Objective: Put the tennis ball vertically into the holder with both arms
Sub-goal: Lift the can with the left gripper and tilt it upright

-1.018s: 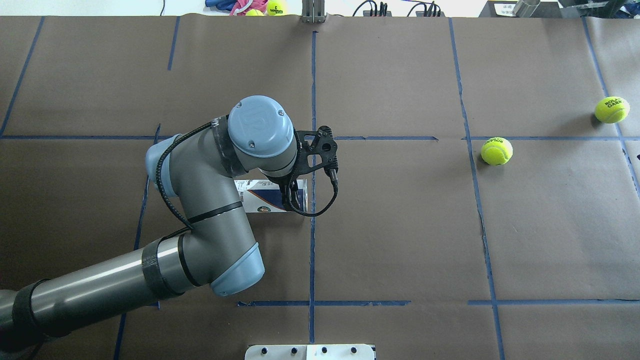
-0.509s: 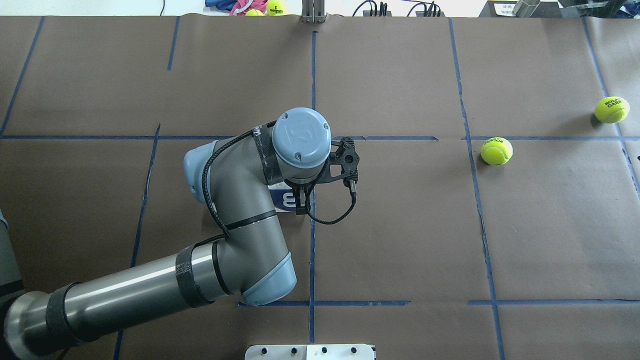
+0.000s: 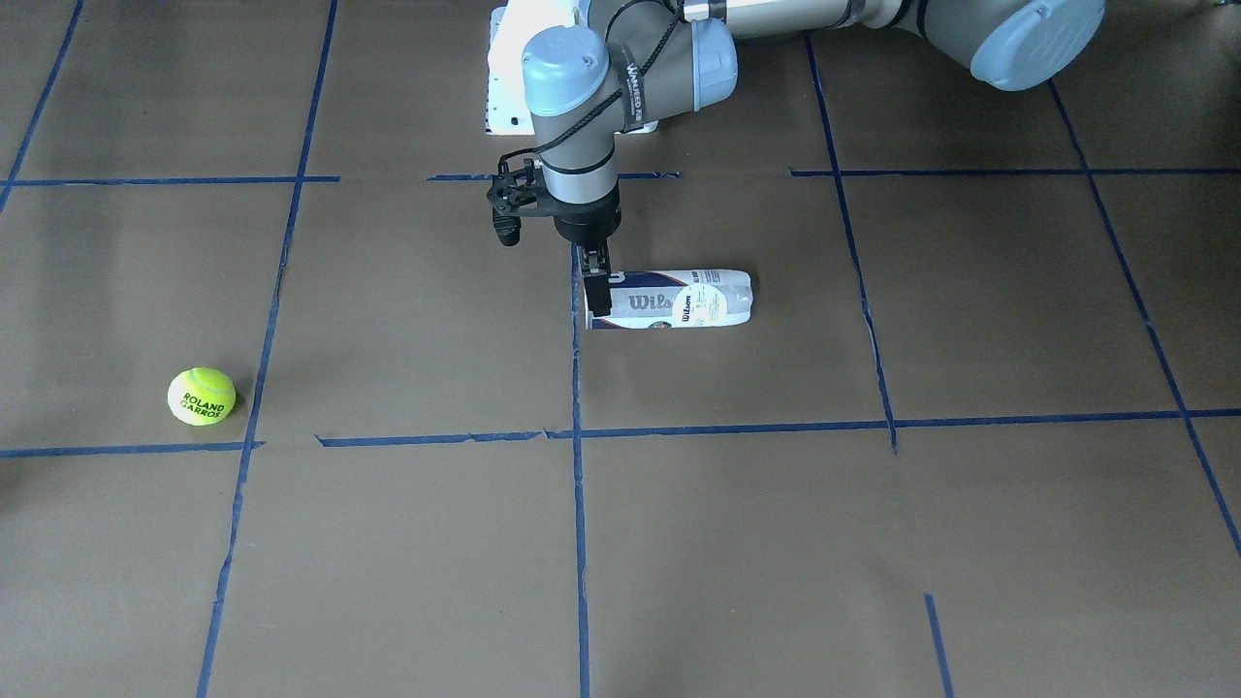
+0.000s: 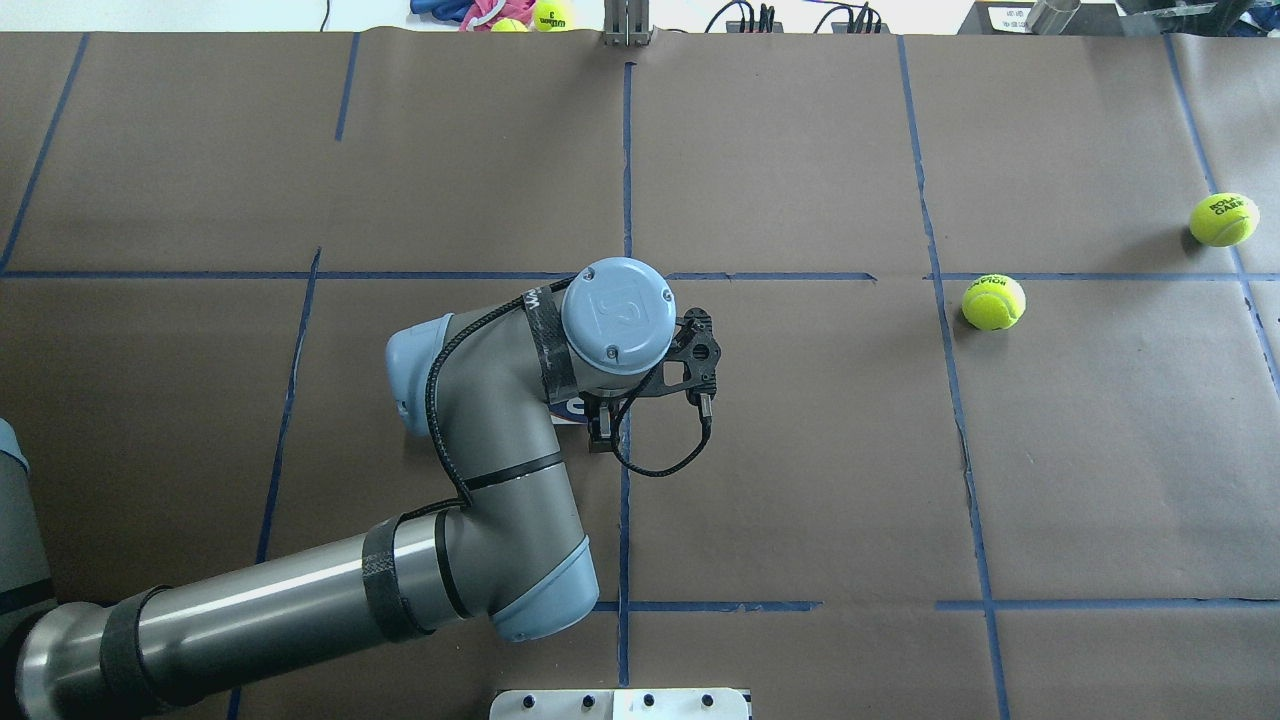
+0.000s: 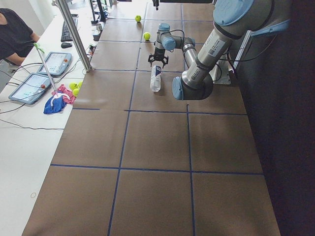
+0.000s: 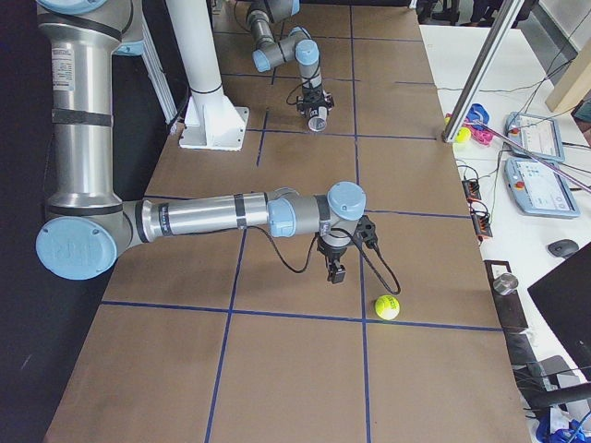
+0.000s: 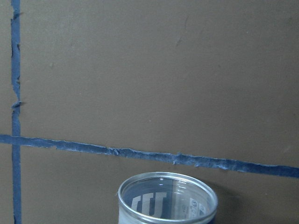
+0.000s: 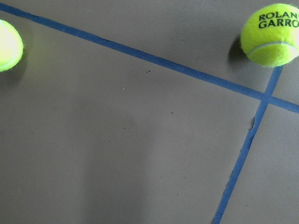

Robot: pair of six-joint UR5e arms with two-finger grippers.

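The clear Wilson can [image 3: 679,299] lies on its side mid-table, its open end toward the robot's right. My left gripper [image 3: 593,281] points down at that open end, one finger on each side of it, open. The overhead view shows my left gripper [image 4: 600,432], with my arm hiding most of the can [image 4: 575,410]. The left wrist view shows the can's open mouth [image 7: 140,205]. Two Roland Garros tennis balls [image 4: 993,302] [image 4: 1222,219] lie far right. My right gripper [image 6: 337,274] hangs near a ball [image 6: 388,307]; I cannot tell its state.
Blue tape lines cross the brown paper table cover [image 4: 800,450]. The white base plate [image 4: 620,703] sits at the robot's edge. Spare balls [image 4: 550,14] and a cloth lie on the far side table. A metal post [image 5: 74,34] and a seated person [image 5: 15,34] are beside the table.
My left arm has moved right and down over the can's open end, and the wrist has turned. The can and both balls have not moved.
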